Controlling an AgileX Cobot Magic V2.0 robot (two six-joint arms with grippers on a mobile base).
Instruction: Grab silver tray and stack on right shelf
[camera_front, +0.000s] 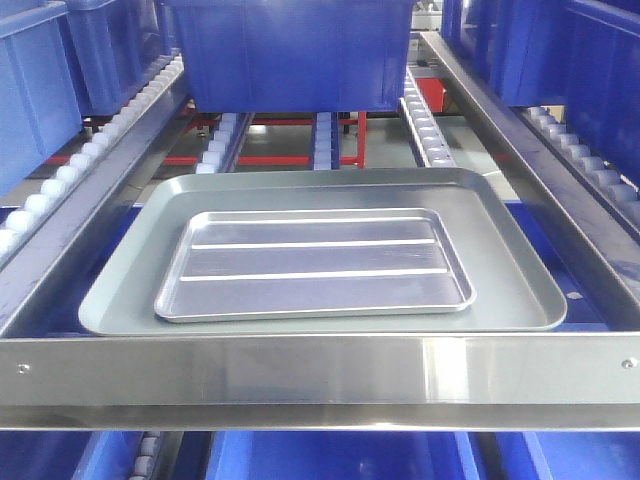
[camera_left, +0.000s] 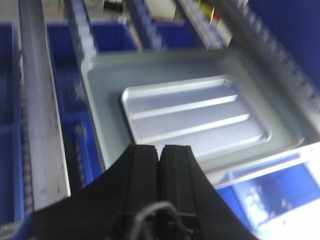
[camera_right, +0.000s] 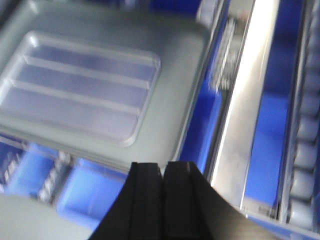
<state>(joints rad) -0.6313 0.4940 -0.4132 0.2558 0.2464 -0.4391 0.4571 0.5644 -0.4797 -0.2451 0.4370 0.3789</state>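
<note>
The left tool and the right tool both have their fingers pressed together and hold nothing. Ahead of and below each lies the silver tray, nested flat inside a larger dull grey tray on the middle shelf, behind its shiny front bar. The likely trouble: the shallow rim gives little to pinch, so a tool could slip off or catch the grey tray too, dragging both along the rollers.
</note>
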